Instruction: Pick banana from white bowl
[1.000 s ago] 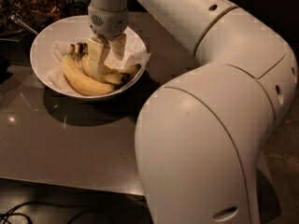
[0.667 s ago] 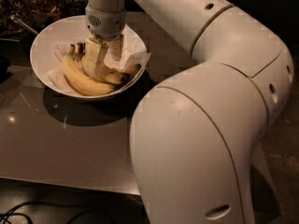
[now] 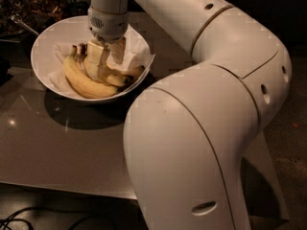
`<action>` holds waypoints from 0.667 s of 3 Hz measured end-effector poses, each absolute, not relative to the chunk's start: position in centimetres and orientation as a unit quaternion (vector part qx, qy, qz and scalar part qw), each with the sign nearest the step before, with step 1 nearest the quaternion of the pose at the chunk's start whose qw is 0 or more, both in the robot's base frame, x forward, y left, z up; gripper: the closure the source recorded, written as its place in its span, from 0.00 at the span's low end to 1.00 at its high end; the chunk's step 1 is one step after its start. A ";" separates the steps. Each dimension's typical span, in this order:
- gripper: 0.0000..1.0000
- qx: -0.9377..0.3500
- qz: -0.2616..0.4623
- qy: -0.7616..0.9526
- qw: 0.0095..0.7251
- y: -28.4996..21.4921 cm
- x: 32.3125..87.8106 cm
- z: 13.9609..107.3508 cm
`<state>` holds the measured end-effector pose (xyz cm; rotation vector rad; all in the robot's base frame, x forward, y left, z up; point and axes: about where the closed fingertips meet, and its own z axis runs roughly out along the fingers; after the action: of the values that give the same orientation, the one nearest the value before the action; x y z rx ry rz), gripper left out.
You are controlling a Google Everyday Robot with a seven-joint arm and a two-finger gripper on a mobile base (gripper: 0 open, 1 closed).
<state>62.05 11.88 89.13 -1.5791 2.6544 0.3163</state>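
The white bowl (image 3: pixel 48 40), lined with crumpled white paper, stands at the back left of the grey table. Yellow bananas lie in it. A long one (image 3: pixel 81 83) curves along the front. A shorter banana (image 3: pixel 117 78) with a dark tip lies just behind it, pointing right. Their dark stems (image 3: pixel 76 49) bunch at the left. My gripper (image 3: pixel 106 61) reaches straight down into the bowl and sits on top of the bananas, covering their middle parts. It hides where it meets the shorter banana.
My arm's large white elbow (image 3: pixel 201 128) fills the foreground and right side. The grey table (image 3: pixel 62 147) spreads in front of the bowl. Dark clutter (image 3: pixel 29 4) and a metal handle (image 3: pixel 21 25) lie behind the bowl. Cables (image 3: pixel 19 219) run below the table's front edge.
The gripper has shifted slightly left over the bananas, and the arm's elbow has swung a little left. The bananas and the bowl have not moved.
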 end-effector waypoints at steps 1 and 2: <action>0.52 -0.506 0.099 0.857 0.015 11.0 62.4 88.8; 0.75 -0.504 0.102 0.857 0.033 11.8 63.2 88.7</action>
<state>63.17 11.76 88.66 -1.5501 2.6372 0.3143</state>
